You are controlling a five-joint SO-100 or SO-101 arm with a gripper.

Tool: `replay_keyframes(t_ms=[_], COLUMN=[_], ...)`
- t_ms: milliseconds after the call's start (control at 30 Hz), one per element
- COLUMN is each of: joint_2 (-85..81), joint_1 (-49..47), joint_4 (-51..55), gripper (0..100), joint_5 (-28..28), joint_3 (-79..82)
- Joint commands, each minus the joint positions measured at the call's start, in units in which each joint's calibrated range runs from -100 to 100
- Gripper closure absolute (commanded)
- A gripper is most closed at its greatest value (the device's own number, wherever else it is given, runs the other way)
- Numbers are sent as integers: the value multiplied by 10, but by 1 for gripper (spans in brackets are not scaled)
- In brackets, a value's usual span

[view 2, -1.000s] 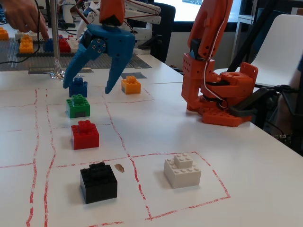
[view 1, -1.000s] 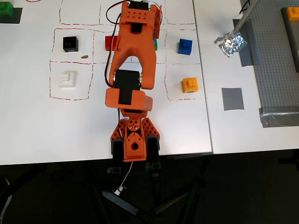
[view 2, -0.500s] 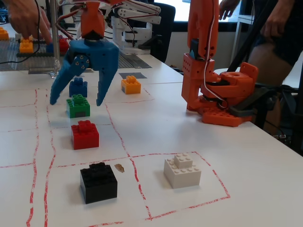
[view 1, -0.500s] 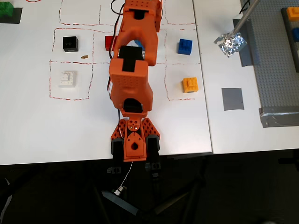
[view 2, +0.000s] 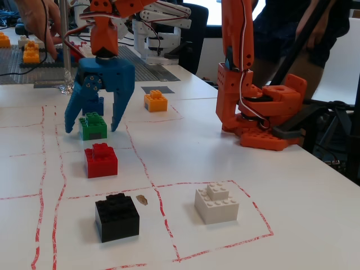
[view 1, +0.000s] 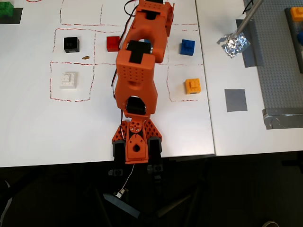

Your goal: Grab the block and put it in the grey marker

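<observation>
The blue hand [view 2: 91, 127] hangs wide open around the green block [view 2: 93, 126] on the bench [view 2: 236, 169], gripping nothing. The grey marker [view 1: 236, 100] sits well apart.

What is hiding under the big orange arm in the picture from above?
The arm covers the green block there. The fixed view shows it between the open blue jaws, behind the red brick.

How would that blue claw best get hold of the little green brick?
From straight above, pinching the green brick by its two flat side walls, below the studded top. It sits upright on the table, and the open gripper already straddles it, one fingertip each side. The red brick in front looks clear of the closing path.
</observation>
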Motion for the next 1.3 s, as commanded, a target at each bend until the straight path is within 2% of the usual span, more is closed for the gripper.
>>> replay_keyframes(t_ms=[0,200,400,800,1000,1267], joint_2=[-20,-25,-70,-257,-299,-252], joint_1=[19,11,4,44,156,382], joint_4=[-12,-26,-14,152,202,166], gripper=[72,83,100,100,100,100], joint_5=[8,5,4,33,72,162], joint_3=[-32,-4,16,30,36,21])
